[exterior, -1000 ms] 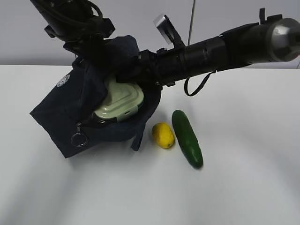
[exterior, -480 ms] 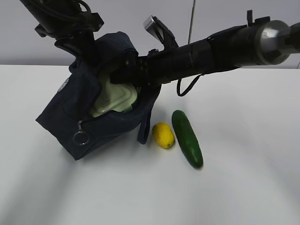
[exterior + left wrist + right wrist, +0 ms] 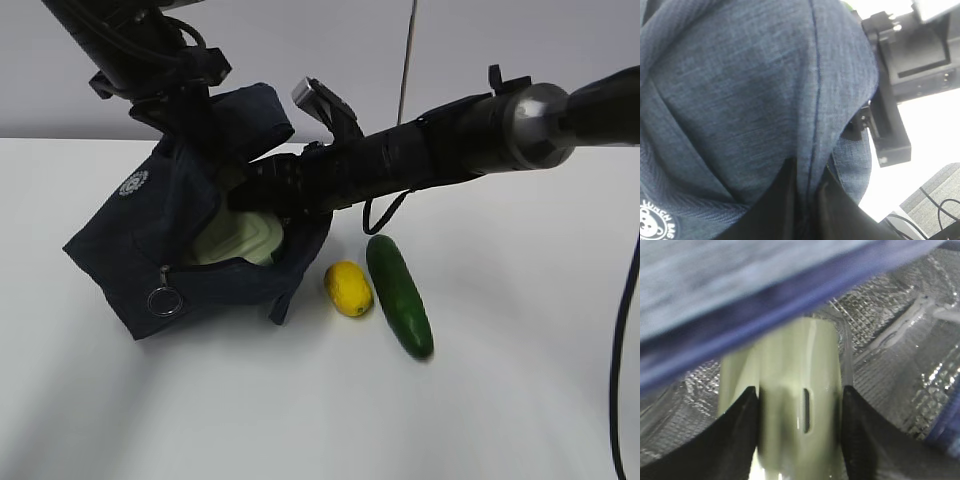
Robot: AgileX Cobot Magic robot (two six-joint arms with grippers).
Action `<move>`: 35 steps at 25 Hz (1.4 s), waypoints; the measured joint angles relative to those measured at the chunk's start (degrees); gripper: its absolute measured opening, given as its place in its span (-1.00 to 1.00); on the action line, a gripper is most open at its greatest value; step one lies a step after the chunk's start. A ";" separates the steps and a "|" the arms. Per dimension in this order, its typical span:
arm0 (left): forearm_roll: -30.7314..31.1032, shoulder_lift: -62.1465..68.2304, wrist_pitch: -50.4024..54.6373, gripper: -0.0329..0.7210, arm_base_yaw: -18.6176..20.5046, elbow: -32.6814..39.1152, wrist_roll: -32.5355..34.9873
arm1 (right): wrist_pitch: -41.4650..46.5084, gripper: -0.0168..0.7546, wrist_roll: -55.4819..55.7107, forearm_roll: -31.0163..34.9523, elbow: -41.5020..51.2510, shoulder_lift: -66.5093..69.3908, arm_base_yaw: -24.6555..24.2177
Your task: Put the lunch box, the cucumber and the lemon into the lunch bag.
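The navy lunch bag lies tilted on the white table, mouth toward the right. My left gripper is shut on a fold of its fabric and holds the top up. The sage-green lunch box sits mostly inside the bag against the silver lining. My right gripper reaches into the mouth, shut on the lunch box. The yellow lemon and the dark green cucumber lie side by side on the table right of the bag.
The bag's silver ring pull hangs at its front. A loose handle strap trails toward the lemon. My right arm spans above the table behind the cucumber. A thin pole stands at the back.
My right gripper has pushed the lunch box deeper into the bag; less of the lid shows. The bag has barely shifted under my left gripper's hold. Lemon and cucumber have not moved.
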 joint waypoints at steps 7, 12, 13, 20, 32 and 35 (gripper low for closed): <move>-0.59 0.00 0.00 -0.88 0.47 0.00 0.12 | -0.29 -0.02 -1.02 1.01 -0.45 1.17 0.00; -0.82 0.00 0.00 -0.88 0.76 0.00 0.12 | -0.43 -0.01 -1.27 1.01 -2.55 2.45 0.00; -0.82 0.00 0.00 -0.88 0.76 0.00 0.12 | -0.43 -0.01 -1.27 1.01 -2.97 2.56 0.00; -0.66 0.00 0.00 -0.88 0.76 0.00 0.12 | 0.53 0.17 -1.27 1.85 -4.01 2.68 0.00; -2.93 0.63 -0.10 -0.88 2.86 0.00 0.13 | 5.30 0.23 0.59 -3.03 -4.14 1.21 -2.69; -3.69 0.75 -0.10 -0.88 3.98 0.00 0.23 | 7.43 0.23 2.90 -5.15 -4.14 -0.93 -6.06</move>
